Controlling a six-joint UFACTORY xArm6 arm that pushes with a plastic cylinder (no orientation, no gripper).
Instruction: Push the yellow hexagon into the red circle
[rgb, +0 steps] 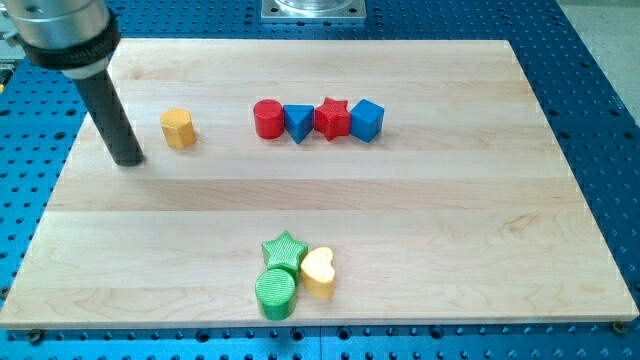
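Note:
The yellow hexagon (178, 128) sits on the wooden board toward the view's upper left. The red circle (268, 118) stands to its right, at the left end of a touching row with a blue triangle (299, 123), a red star (332, 117) and a blue cube (367, 120). A gap of bare board separates the hexagon from the red circle. My tip (128, 158) rests on the board just left of the yellow hexagon and slightly lower in the view, a small gap away from it.
A green star (284, 249), a green circle (276, 293) and a yellow heart (318, 272) cluster near the board's bottom edge (320, 322). A blue perforated table surrounds the board. A metal mount (313, 8) shows at the view's top.

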